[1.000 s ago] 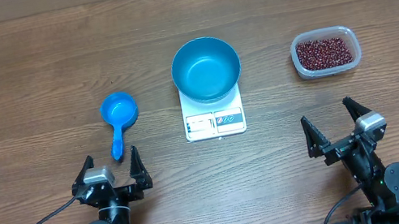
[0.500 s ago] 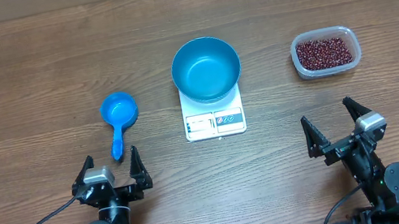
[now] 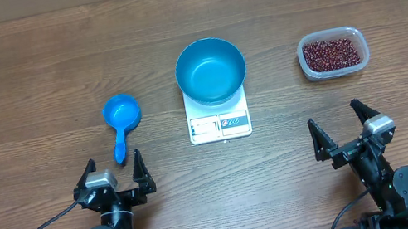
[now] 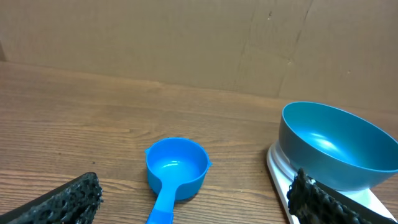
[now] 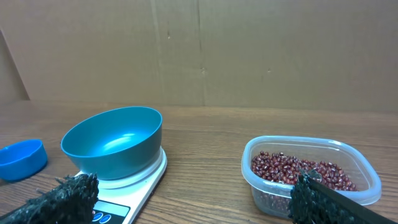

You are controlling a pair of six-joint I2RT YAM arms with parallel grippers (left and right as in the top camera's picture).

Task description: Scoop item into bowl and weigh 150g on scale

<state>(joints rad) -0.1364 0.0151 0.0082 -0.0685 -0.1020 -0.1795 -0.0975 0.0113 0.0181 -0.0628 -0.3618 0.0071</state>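
Wood-grain table [image 3: 2, 66] runs under everything you have, with a cardboard wall [image 4: 155, 43] behind its far edge. Take the scale [image 3: 219, 125] at the middle as your mark. Your left gripper [image 3: 113, 161] sits to its near left, fingers spread wide, gripping nothing. Just beyond that gripper lies the blue scoop [image 3: 121, 116], cup away from you and handle pointing back toward the jaws. It is well apart from the scale's left edge, with bare wood between.

On the scale's back part stands the blue bowl [image 3: 210, 70], its rim slightly overhanging the platform's sides; the display strip along the front edge shows uncovered. Right of the scale, across more bare wood, the clear tub [image 3: 328, 34] holds the beans [image 3: 332, 54]. Your right gripper [image 3: 334, 115] sits to the scale's near right, nearer you than the tub, likewise spread wide and holding nothing.
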